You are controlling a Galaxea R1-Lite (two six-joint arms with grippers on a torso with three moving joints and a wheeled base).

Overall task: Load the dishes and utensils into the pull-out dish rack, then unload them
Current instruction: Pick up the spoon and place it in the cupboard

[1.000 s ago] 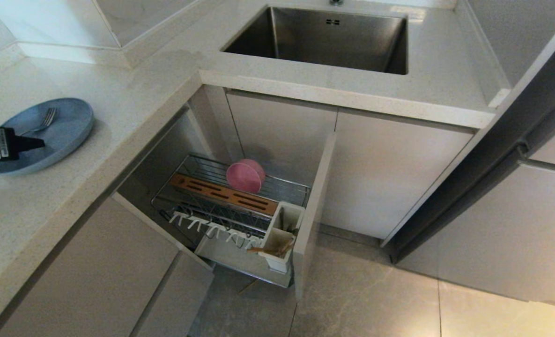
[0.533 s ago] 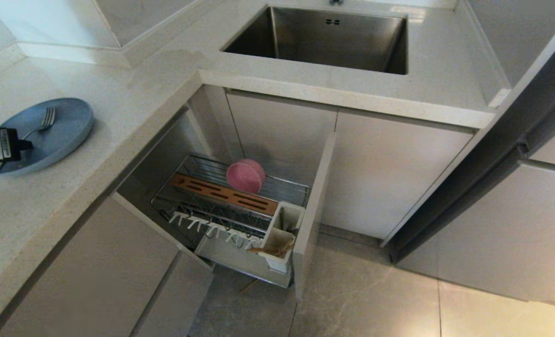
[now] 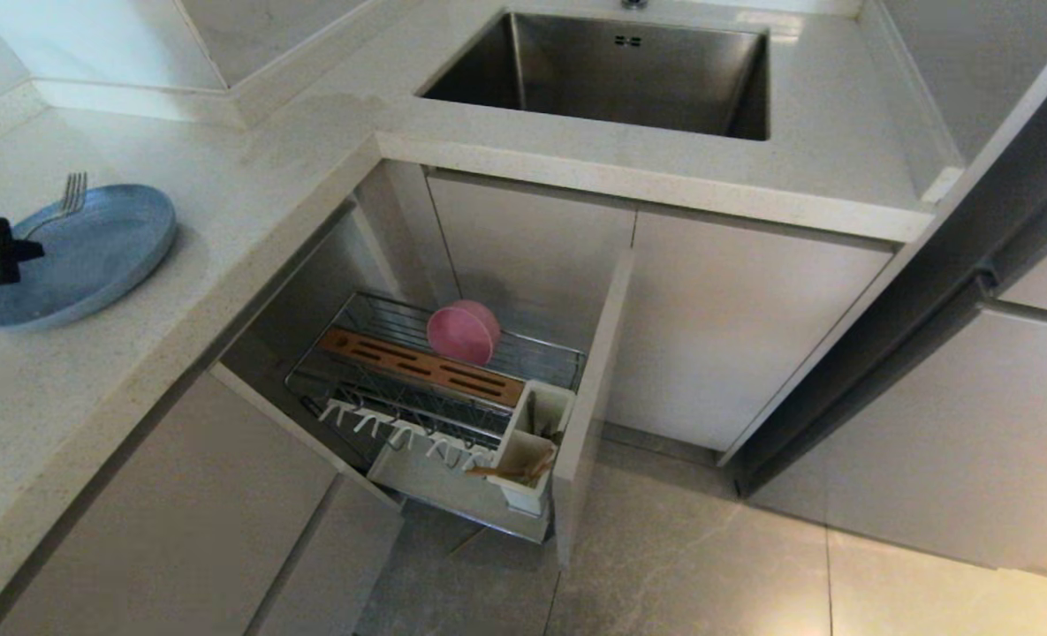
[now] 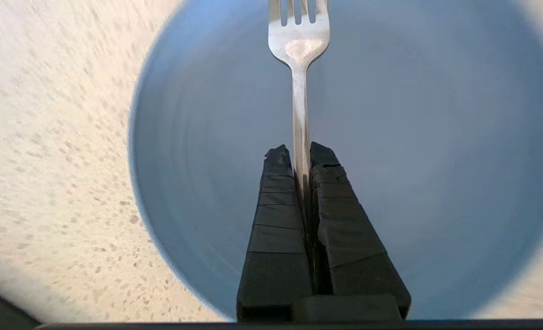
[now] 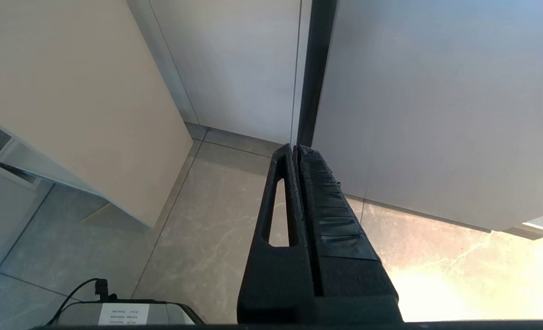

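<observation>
My left gripper [image 4: 301, 151] is shut on the handle of a silver fork [image 4: 298, 46], which sticks out ahead of the fingertips above the light-blue plate [image 4: 436, 160]. In the head view the gripper [image 3: 33, 250] is at the far left over the plate [image 3: 99, 256] on the counter, and the fork's tines [image 3: 70, 190] reach past the plate's far rim. The pink bowl [image 3: 463, 332] stands on edge in the pull-out dish rack [image 3: 417, 364]. Wooden chopsticks [image 3: 510, 473] lie in its white utensil cup [image 3: 534, 433]. My right gripper [image 5: 295, 147] is shut and empty, parked low over the floor.
The steel sink [image 3: 611, 71] is set in the counter behind the open rack. The rack's beige front panel [image 3: 589, 397] juts out over the tiled floor. Speckled countertop [image 4: 46, 137] surrounds the plate. Closed cabinet doors [image 5: 413, 91] face the right gripper.
The left gripper closed on the fork's handle and drew back to the left, raising the fork off the plate. The right arm, the bowl and the rack stayed put.
</observation>
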